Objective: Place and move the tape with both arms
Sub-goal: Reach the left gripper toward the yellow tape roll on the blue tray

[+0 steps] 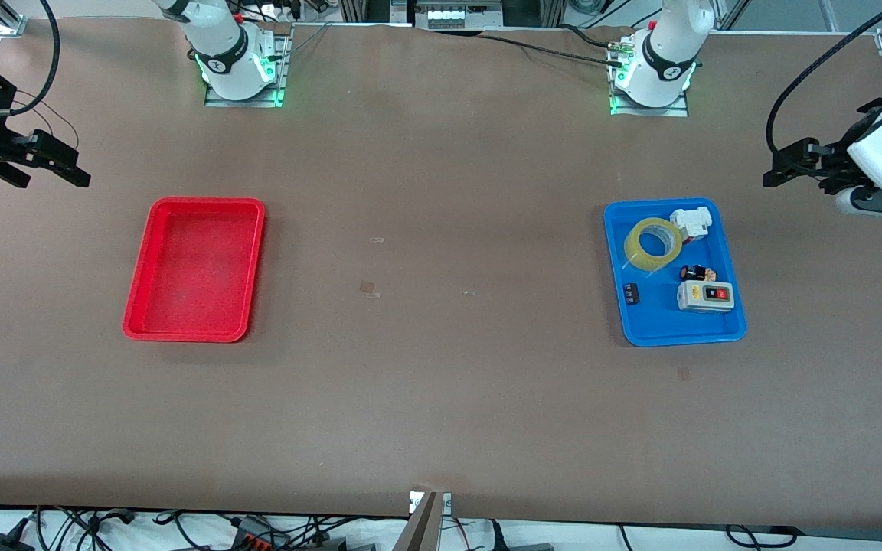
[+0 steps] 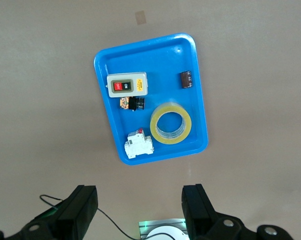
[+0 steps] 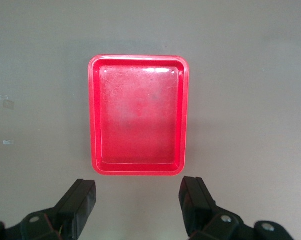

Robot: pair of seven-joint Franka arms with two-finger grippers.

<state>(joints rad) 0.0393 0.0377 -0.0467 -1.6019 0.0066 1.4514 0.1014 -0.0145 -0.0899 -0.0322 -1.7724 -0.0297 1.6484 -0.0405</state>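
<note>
The tape [image 1: 652, 243] lies untouched in the blue tray [image 1: 729, 252] at the left arm's end of the counter [image 1: 441, 383], beside a white breaker [image 1: 691, 223] and a switch box [image 1: 706, 295]. The left claw [image 1: 774, 174] hangs spread by that counter edge. The right claw [image 1: 77, 174] hangs spread near the empty red tray [image 1: 138, 306]; pickup and transfer all remain.

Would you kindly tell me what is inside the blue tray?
The blue tray holds the tape, a white breaker, a grey switch box and two small dark parts. Nothing is covered.
</note>
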